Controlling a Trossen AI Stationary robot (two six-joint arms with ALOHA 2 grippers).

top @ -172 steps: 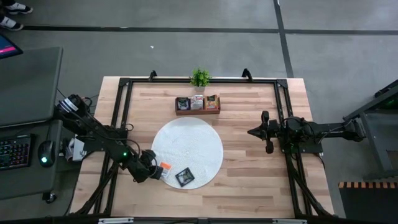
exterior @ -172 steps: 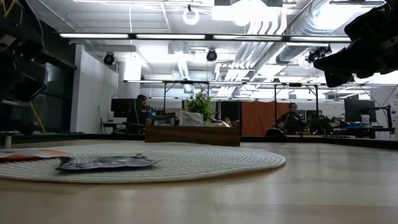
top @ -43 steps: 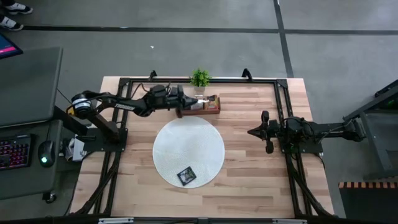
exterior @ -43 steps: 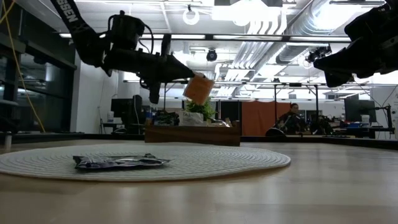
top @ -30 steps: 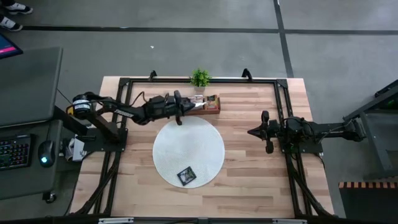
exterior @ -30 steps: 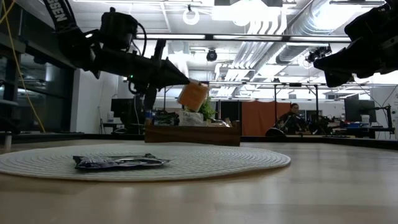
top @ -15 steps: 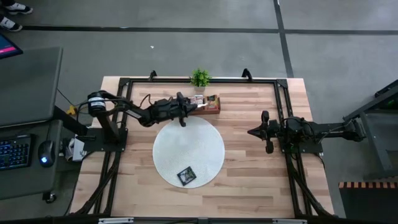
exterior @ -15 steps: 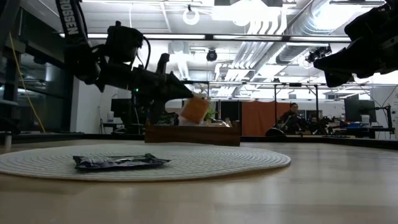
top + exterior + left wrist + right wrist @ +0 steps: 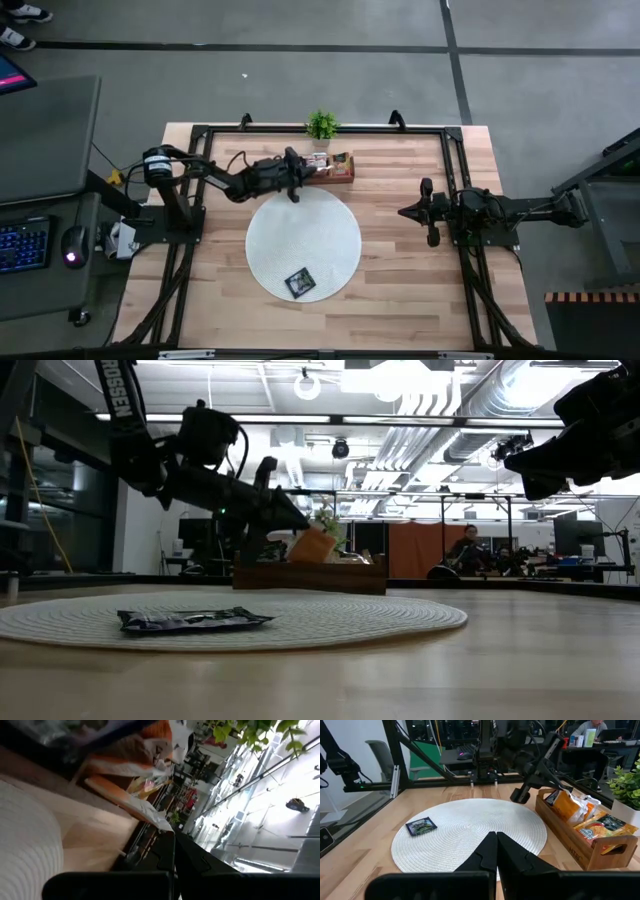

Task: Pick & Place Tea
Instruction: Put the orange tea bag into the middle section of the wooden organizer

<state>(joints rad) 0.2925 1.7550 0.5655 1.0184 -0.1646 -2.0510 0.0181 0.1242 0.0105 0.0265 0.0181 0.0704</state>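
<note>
I have the bench [image 9: 400,290] in full sight from above, with the round white mat [image 9: 303,245] at its middle and the wooden tray [image 9: 320,167] along the far edge, just in front of a small potted plant [image 9: 321,125].

I judge I am at the placing step. The left arm reaches across to the tray's left end, and the left pincer [image 9: 300,530] is closed on an orange tea sachet [image 9: 313,545], which hangs low over the tray, right at the rim in the low view. The sachet is tilted, one corner down toward the tray and its flat face turned roughly toward the low camera; being near square, it has no clear long axis that I can make out. I cannot tell which compartment it is over.

The tray already holds several sachets [image 9: 580,815], standing on edge and leaning.

Next, I think the move calls for easing down a little, so the low corner slips between the packets already there, then letting go. The risk, as I see it, is catching the rim or knocking the leaning packets.

One black sachet [image 9: 297,283] lies flat on the near part of the mat, well apart from the tray, its corners skewed to the bench edges. It looks like the next pick.

The right pincer [image 9: 403,213] is closed and empty, parked over the right side of the bench.
</note>
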